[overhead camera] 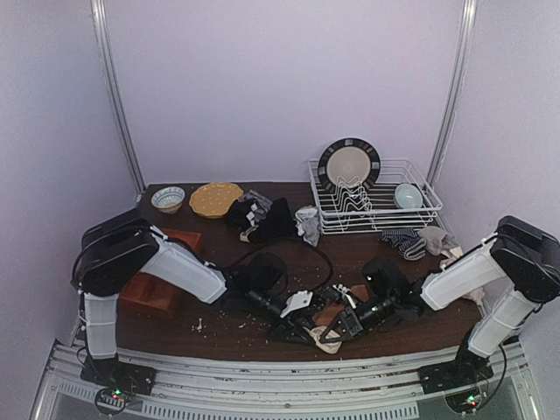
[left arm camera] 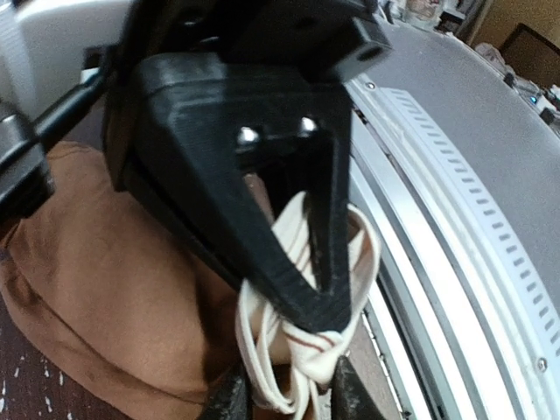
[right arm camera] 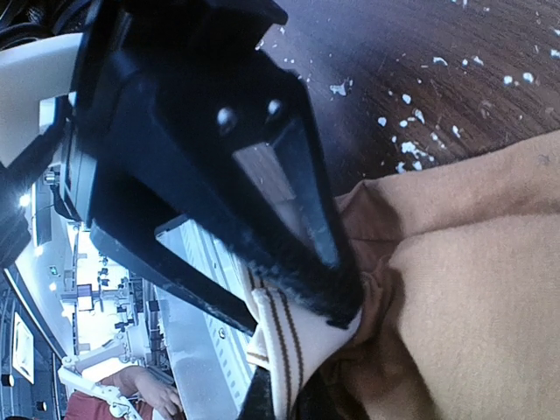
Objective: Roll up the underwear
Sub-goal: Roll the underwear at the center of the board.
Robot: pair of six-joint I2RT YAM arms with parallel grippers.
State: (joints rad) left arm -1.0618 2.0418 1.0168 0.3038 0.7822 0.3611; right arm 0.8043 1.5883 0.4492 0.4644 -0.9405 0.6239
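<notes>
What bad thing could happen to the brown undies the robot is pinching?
Both hands pinch only the cream waistband of the brown underwear, so it might slip from the left hand or right hand. It lies by the table's near rail, so it might slide off.

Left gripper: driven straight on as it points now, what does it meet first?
The waistband of the underwear, right at the tips of the left gripper. Just beyond, dark shapes that may be fingers of the right gripper; depth is unclear.
</notes>
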